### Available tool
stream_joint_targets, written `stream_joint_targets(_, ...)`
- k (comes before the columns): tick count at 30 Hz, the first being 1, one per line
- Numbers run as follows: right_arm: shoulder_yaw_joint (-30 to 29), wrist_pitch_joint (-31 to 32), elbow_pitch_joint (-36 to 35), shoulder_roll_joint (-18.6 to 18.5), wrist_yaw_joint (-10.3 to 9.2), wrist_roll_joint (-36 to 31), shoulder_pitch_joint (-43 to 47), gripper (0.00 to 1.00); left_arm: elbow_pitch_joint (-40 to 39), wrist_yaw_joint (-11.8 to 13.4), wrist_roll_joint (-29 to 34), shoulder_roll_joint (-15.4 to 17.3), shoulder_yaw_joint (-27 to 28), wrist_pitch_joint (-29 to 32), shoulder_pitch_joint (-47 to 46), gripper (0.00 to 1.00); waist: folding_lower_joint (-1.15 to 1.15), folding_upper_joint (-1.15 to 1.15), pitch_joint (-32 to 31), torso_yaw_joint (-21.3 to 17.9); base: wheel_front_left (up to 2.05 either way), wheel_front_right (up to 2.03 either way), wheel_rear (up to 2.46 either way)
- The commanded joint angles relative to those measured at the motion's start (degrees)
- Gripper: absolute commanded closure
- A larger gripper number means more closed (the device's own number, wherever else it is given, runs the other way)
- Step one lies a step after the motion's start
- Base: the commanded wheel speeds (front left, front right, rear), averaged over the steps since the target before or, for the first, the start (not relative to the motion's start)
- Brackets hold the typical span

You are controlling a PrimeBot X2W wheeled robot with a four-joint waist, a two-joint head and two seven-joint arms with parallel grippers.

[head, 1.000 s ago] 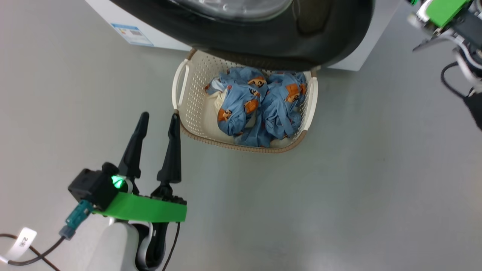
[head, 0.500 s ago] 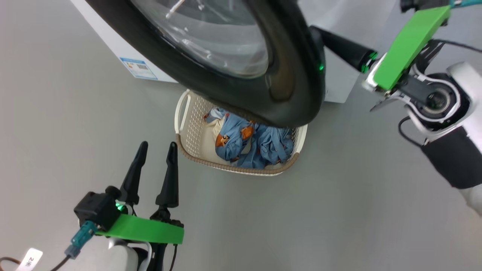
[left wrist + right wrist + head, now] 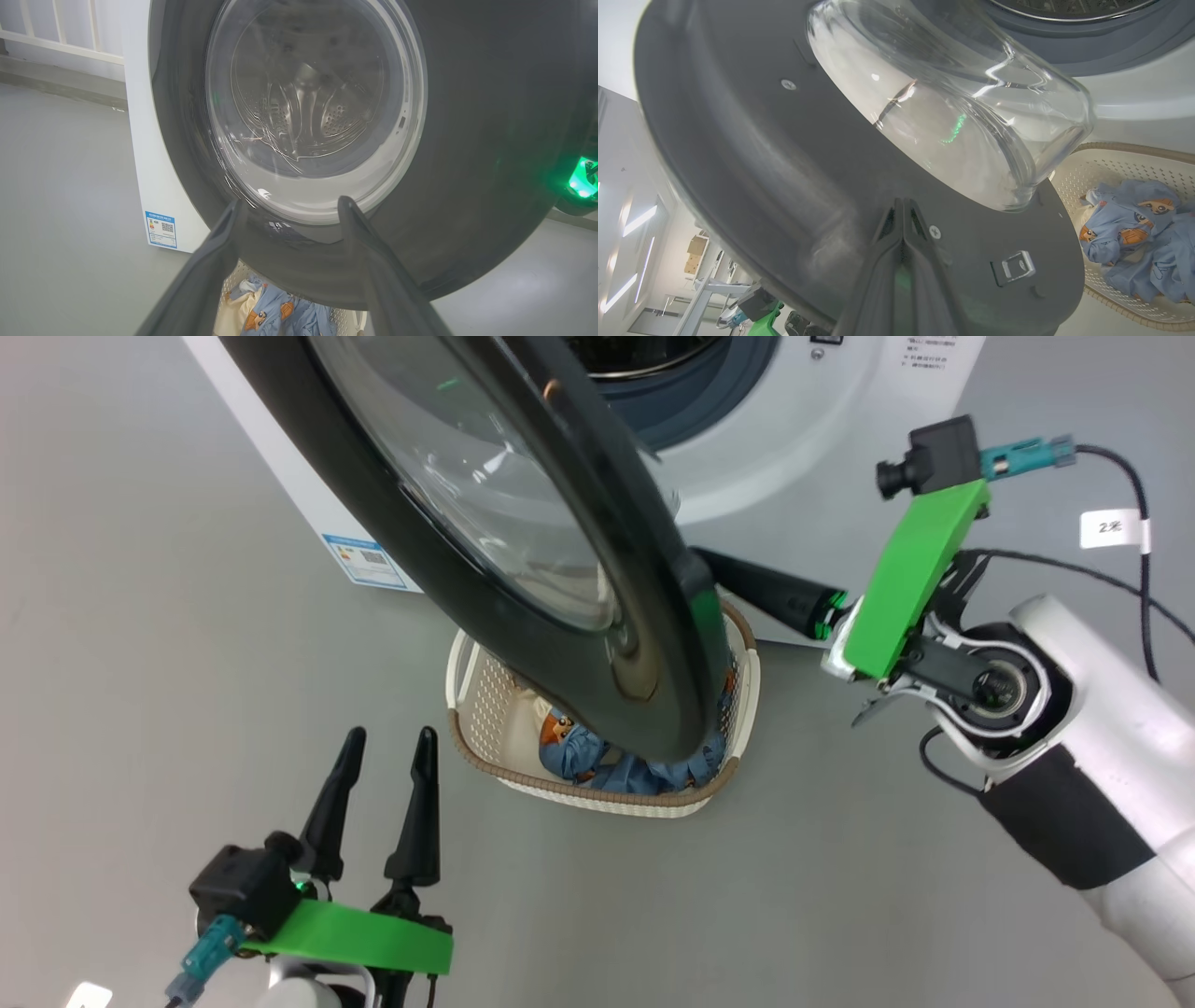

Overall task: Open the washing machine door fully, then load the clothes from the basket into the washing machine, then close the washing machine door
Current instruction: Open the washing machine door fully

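Opening is judged the step in hand: the door (image 3: 485,513), half swung over the basket (image 3: 597,798) of clothes (image 3: 597,767), is met on its inner face by the right gripper (image 3: 903,204), jaws pressed together, the left gripper (image 3: 390,745) held spread and empty, so a wider outward swing is called for.

Light was bright and even, floor (image 3: 140,663) shadows soft. Glare streaked the door (image 3: 504,541) glass; wrist views bowed at edges.
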Motion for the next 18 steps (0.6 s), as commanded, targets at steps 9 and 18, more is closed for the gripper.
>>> stream_joint_targets(9,2.73,1.94,-3.57,3.07,0.34,0.03,3.84,1.0,-1.13,0.03,1.03,0.94,2.2,-0.38,1.64,0.0,0.0,0.0,-1.77,1.29,0.0,0.0,0.0)
stream_joint_targets(18,3.89,3.05,-4.89,5.03,0.34,0.18,4.86,1.0,-1.32,0.03,1.35,0.98,2.43,-0.38,1.87,0.0,0.0,0.0,-2.4,2.3,0.0,0.0,0.0)
